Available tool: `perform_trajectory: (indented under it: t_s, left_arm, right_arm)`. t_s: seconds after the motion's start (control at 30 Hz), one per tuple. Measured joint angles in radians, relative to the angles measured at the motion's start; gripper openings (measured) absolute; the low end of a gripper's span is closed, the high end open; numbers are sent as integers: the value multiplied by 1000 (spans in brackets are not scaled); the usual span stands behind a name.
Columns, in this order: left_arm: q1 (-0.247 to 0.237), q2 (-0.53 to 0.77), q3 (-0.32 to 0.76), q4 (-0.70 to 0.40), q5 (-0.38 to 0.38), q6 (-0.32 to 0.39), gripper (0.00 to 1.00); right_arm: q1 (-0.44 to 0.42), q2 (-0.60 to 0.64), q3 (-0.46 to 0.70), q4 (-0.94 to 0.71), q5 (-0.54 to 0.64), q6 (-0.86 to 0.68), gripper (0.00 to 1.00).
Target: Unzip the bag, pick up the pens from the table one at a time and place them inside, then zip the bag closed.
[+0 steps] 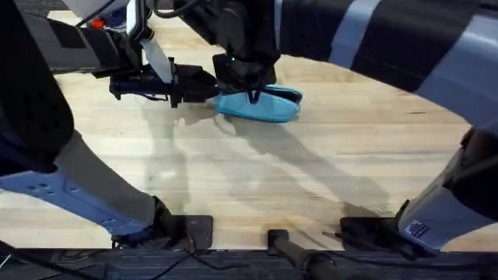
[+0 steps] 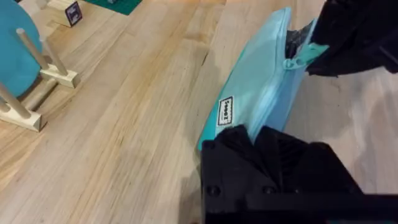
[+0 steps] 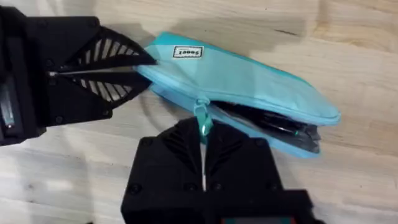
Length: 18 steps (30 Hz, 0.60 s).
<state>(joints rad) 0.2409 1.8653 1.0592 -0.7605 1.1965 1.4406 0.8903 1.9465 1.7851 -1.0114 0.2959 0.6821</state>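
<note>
The counter [image 1: 257, 179] is bare wood planks nearest the arm bases. Further out is the bag [image 1: 261, 105], held up off the wood and partly unzipped, with dark pens [image 3: 280, 126] showing inside the gap. The left hand [image 1: 204, 84] is closed on the bag's end near its small label [image 2: 226, 111]. The right hand [image 3: 202, 158] comes down from above, fingers pressed together on the zipper pull [image 3: 202, 121] midway along the bag. Beyond, a teal disc [image 2: 15, 43] sits on a wooden stand [image 2: 37, 78].
</note>
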Motion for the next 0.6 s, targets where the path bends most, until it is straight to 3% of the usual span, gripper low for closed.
perform_trajectory:
  t_s: [0.17, 0.6]
  left_arm:
    - [0, 0, 0, 1, 0, 0, 39]
    - [0, 0, 0, 2, -5, 0, 38]
  right_arm:
    - [-26, 0, 2, 0, -35, -7, 31]
    - [-169, 0, 8, -9, -377, -123, 31]
